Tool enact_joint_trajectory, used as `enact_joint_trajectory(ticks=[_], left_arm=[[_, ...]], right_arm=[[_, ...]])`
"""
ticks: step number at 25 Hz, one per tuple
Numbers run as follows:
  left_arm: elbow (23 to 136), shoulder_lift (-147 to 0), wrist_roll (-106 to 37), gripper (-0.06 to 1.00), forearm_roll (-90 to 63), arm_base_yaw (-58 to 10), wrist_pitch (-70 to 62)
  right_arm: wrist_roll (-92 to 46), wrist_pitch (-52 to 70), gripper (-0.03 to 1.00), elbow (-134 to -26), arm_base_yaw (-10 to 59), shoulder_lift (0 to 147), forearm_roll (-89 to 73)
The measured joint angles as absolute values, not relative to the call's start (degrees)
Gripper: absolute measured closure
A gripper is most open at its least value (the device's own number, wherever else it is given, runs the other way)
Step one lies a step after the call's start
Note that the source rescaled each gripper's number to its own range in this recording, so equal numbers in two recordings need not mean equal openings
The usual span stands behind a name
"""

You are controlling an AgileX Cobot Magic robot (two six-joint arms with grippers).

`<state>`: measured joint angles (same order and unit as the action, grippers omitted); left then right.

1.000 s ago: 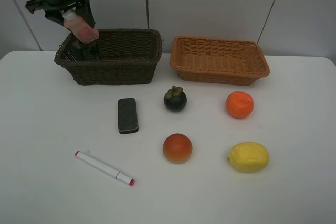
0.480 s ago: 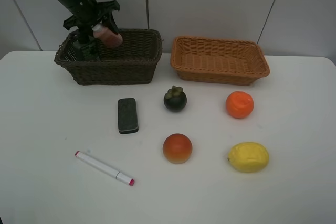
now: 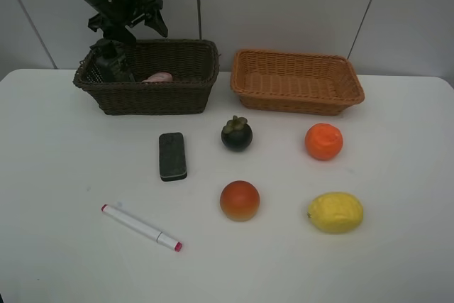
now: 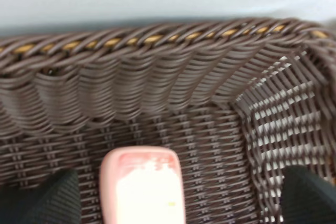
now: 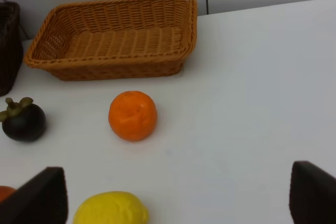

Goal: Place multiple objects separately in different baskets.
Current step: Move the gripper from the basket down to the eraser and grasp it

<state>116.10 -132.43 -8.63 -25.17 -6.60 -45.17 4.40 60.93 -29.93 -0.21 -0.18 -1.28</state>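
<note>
Already in the dark brown woven basket [image 3: 152, 98]: a pink bottle with a white cap [image 3: 157, 76] is seen lying on its side, beside a dark green pump bottle [image 3: 110, 65].
Left gripper [image 3: 129, 28]: held above that basket, jaws spread wide, nothing pinched.
Right gripper [image 5: 178, 195]: jaws spread wide, nothing held, white table [image 3: 397, 246] beneath.
Light orange woven basket [image 3: 298, 102]: nothing is seen inside.
On the table: black eraser block [image 3: 172, 155], white-pink marker [image 3: 140, 227], mangosteen [image 3: 236, 134], orange [image 3: 323, 141], red-orange peach-like fruit [image 3: 240, 200], yellow lemon [image 3: 335, 212].
Eraser: probably light and a bit soft; best taken across its narrow sides.
Marker: probably light, smooth, quick to roll; best pinched at the middle.
Fruits: round, so rolling is likely; best taken across the widest part.
</note>
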Motion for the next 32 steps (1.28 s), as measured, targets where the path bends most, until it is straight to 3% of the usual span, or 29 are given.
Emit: enact_joint_trajectory(ticks=[8, 13, 19, 25, 32], left_arm=[[120.0, -128.1, -8.2, -0.06, -26.8, -6.6, -50.1], [127.9, -126.1, -2.5, -0.06, -25.4, -6.6, -67.1], [129.6, -122.8, 3.7, -0.06, -22.1, -7.2, -68.8], [119.4, -115.7, 5.5, -0.06, -18.7, -14.0, -68.8], [103.3, -113.0, 15.8, -0.06, -6.7, -27.0, -68.6]], right_arm=[[4.4, 60.9, -0.02, -29.9, -0.2, -0.2, -1.3], [4.4, 60.9, -0.02, -29.9, -0.2, -0.2, -1.3], [4.4, 60.9, -0.02, -29.9, -0.2, -0.2, -1.3], [4.4, 60.9, -0.02, -29.9, -0.2, -0.2, -1.3], [4.4, 60.9, -0.02, -29.9, -0.2, -0.2, -1.3]])
